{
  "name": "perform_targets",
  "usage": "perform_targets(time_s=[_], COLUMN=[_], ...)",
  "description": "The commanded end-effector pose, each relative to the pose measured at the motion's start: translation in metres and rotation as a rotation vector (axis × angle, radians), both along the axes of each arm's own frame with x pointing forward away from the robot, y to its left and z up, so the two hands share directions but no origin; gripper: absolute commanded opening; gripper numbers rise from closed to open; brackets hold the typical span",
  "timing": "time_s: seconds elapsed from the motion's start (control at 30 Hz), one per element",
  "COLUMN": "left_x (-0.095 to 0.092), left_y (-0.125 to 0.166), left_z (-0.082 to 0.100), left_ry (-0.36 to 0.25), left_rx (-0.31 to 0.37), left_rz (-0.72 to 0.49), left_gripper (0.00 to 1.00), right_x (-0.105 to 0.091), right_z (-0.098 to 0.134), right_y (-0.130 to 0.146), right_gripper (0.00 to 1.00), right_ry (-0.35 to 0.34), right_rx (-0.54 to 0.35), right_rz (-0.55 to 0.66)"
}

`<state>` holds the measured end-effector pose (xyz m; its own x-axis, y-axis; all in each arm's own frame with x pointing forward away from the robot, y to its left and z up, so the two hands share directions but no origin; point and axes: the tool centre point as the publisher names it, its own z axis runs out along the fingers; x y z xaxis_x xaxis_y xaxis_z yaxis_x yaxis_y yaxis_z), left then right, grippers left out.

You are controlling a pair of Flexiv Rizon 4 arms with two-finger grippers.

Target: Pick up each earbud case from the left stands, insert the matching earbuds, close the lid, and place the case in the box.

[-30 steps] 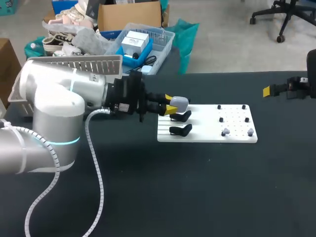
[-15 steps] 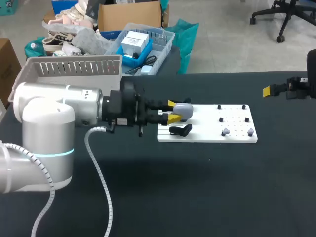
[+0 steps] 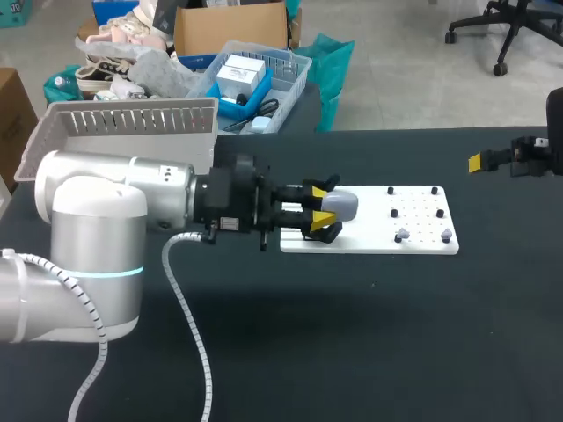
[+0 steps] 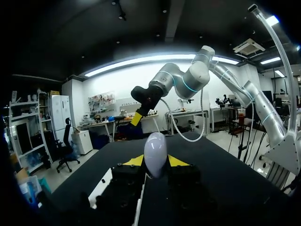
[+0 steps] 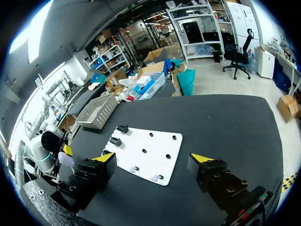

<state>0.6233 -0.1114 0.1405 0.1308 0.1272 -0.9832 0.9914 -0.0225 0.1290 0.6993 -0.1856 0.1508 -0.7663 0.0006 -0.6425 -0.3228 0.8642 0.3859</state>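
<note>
One earbud case (image 4: 155, 150) sits pinched in the left end effector (image 4: 155, 161).

left tool (image 3: 320, 205) advanced, earbud case (image 3: 342, 205) carried rightward

Black tbl top (image 3: 369, 334), white flat plate (image 3: 420, 245) lying on it, twd rear middle

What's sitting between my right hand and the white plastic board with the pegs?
Nothing: only bare black tabletop separates the right hand from the white plastic board. The head view shows that gap plainly.
</note>
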Motion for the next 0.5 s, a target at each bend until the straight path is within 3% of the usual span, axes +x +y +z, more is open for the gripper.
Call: perform_targets(time_s=[0.03,0.5], left_x=[0.0,0.0015], left_y=[-0.0059,-0.012], left_z=[-0.0017,-0.0021], left_ry=[0.001,-0.041], left_rx=[-0.027,-0.094], left_rz=[0.009,0.031], left_gripper=[0.0,0.0], right_x=[0.0008,0.0008], right_z=[-0.0007,-0.0007], right_y=[-0.0001,-0.0001], right_gripper=[1.0,1.0], right_ry=[0.0,0.0], right_rx=[0.001,0.001], right_rz=[0.002,0.002])
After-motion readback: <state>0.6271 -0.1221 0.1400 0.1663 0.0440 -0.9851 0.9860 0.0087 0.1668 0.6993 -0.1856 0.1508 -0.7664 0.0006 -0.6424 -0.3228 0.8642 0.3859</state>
